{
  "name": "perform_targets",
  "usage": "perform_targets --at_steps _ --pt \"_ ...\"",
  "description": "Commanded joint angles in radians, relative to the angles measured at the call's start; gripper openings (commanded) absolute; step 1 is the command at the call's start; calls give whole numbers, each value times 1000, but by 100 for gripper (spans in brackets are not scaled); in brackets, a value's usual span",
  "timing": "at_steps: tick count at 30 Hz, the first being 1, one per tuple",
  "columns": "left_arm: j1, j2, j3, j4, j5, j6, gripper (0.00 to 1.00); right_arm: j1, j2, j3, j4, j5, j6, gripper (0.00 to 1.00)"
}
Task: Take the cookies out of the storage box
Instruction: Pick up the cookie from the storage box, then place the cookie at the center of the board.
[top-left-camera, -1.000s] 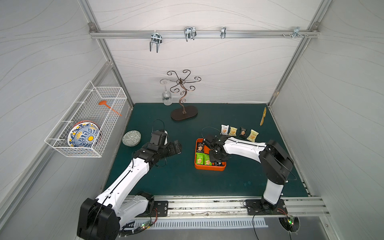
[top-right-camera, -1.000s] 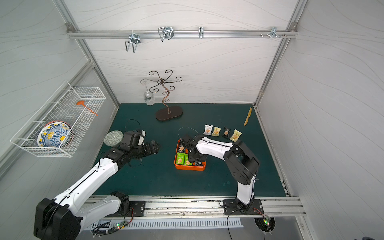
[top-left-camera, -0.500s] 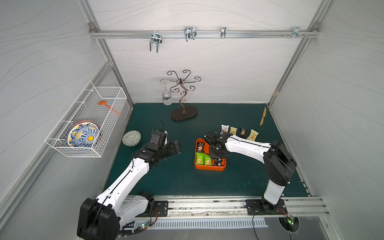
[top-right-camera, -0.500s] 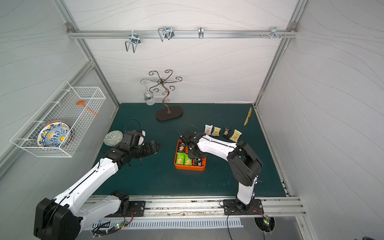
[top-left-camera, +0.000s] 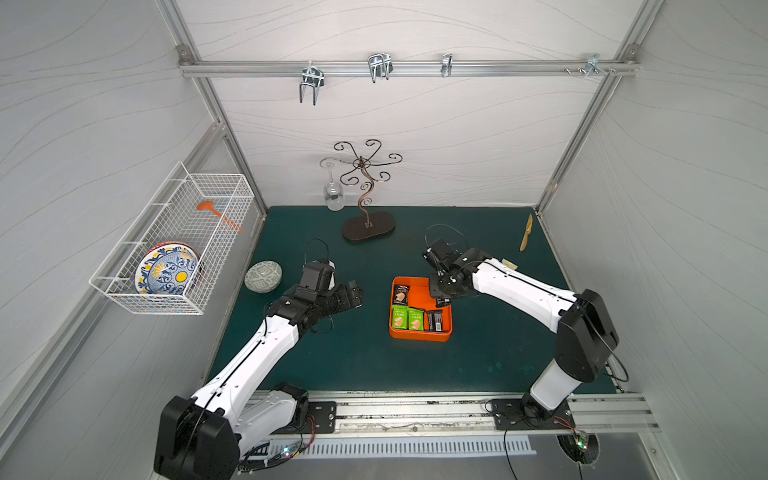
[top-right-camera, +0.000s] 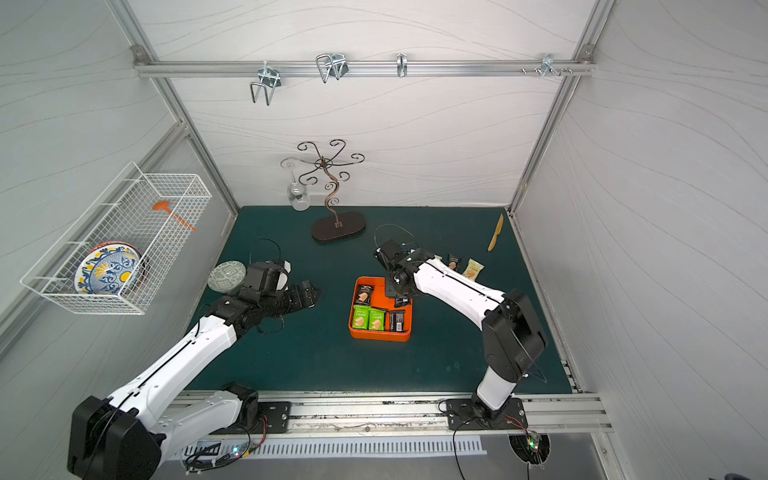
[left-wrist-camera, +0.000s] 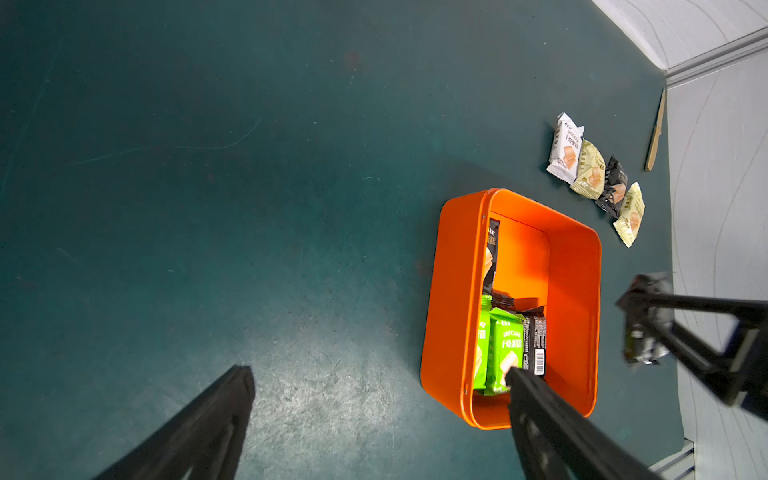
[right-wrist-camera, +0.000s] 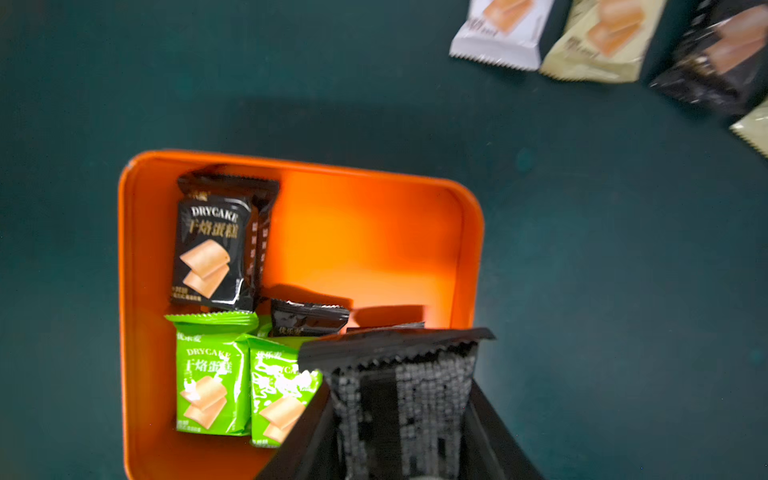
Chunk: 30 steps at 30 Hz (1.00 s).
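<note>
We're gripping black packet in right pincer, hanging over 2 o'clock corner of box; other cookies lying inside. Left pincer gaping, hovering at 9 o'clock. Slick foil risking slipping: packet falling into box, or knocking row at 1 o'clock.

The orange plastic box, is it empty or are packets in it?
Partly full. The shallow orange plastic box holds two green foil packets and at least two black ones; much of its floor is bare.
</note>
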Motion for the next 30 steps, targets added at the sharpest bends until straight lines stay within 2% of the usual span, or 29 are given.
perform_targets --at_steps 1,10,18,24,30 --pt "0 6 4 15 -1 12 99 -68 -63 2 -40 -2 -42 43" --pt "0 30 12 27 10 2 99 -304 -139 -109 11 -55 -115 43" --pt "0 51 7 37 22 -12 98 -484 -117 -235 109 -103 -165 43" --pt "0 60 7 44 27 -21 98 -560 -53 -287 212 -137 -177 43" --pt "0 58 7 37 26 -23 98 -586 44 -291 287 -134 -180 43"
